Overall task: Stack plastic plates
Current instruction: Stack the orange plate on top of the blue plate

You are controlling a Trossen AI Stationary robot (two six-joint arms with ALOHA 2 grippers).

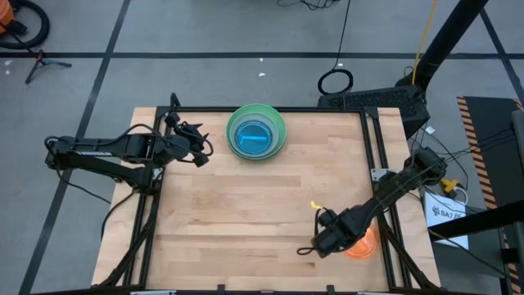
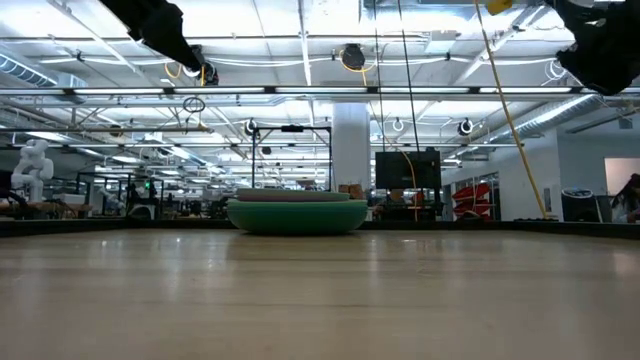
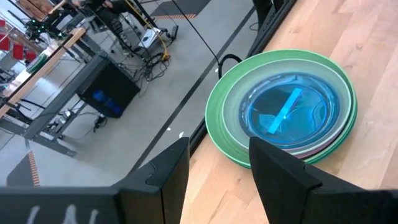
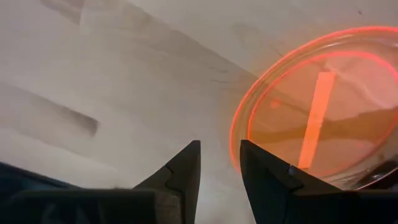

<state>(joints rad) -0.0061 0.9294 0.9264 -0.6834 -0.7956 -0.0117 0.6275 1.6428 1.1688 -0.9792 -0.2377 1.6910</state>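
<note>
Plates, stacked: the plate stack (image 1: 256, 131) sits at the far edge of the table (image 1: 246, 213), middle of its width; green outer plate, paler ones nested in it, a blue plate (image 3: 287, 113) on top.
Plate outstanding: the orange plate (image 1: 362, 243) lies at the near right of the table, well apart from the stack.
Right gripper: the right gripper (image 1: 322, 238) hangs just beside the orange plate's rim, fingers a narrow gap apart, holding nothing. In its wrist view the rim lies just ahead of the fingertips.
Left gripper: the left gripper (image 1: 196, 147) waits beside the stack, fingers parted, empty.
Step in hand (judged): you are lining up to grip the orange plate.
Advice: straddle the rim with one finger inside and one outside, close firmly, lift clear before carrying.
Risk (judged): the shallow rim is likely to slip; the plate may slide rather than lift.
Placement: centre it over the blue plate before you release.
</note>
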